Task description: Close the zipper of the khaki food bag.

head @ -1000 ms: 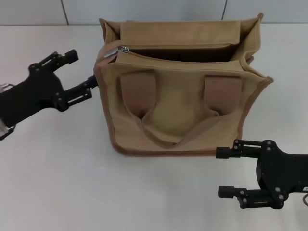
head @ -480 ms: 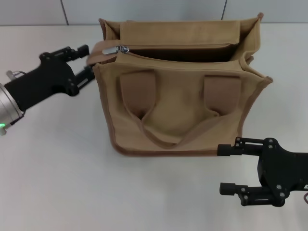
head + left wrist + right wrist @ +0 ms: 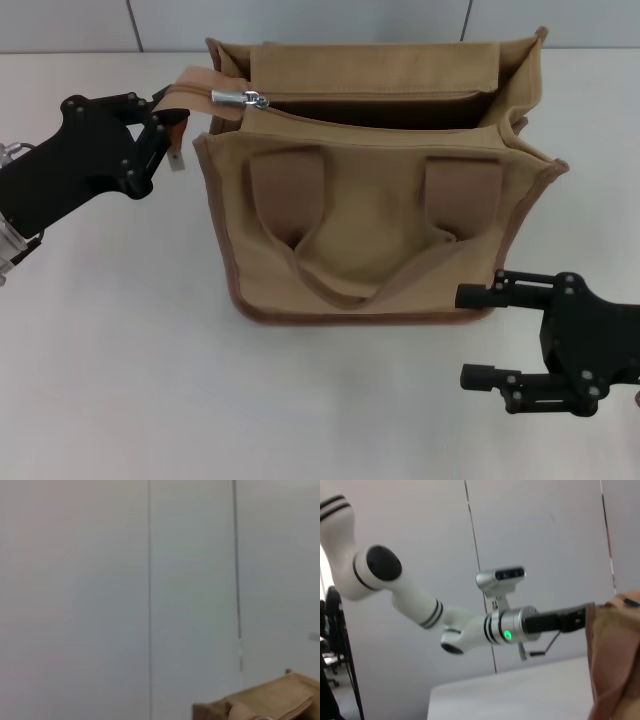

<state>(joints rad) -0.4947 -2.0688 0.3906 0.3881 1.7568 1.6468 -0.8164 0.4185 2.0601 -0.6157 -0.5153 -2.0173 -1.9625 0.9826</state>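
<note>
The khaki food bag (image 3: 375,215) stands upright in the middle of the table, its top open. The zipper (image 3: 365,97) runs along the top, with its silver pull tab (image 3: 240,98) at the bag's left end. My left gripper (image 3: 165,118) is at the bag's top left corner, shut on the tan fabric tail of the zipper (image 3: 190,82), which is stretched out to the left. My right gripper (image 3: 478,337) is open and empty, low by the bag's front right corner. A corner of the bag shows in the left wrist view (image 3: 260,705) and its edge in the right wrist view (image 3: 615,660).
The pale table (image 3: 120,350) lies around the bag, with a grey panelled wall (image 3: 300,20) behind. The bag's looped handle (image 3: 350,290) hangs down its front face. The right wrist view shows my left arm (image 3: 510,625) reaching to the bag.
My left gripper has shut on the zipper's fabric tail at the bag's top left corner. The right gripper has shifted slightly.
</note>
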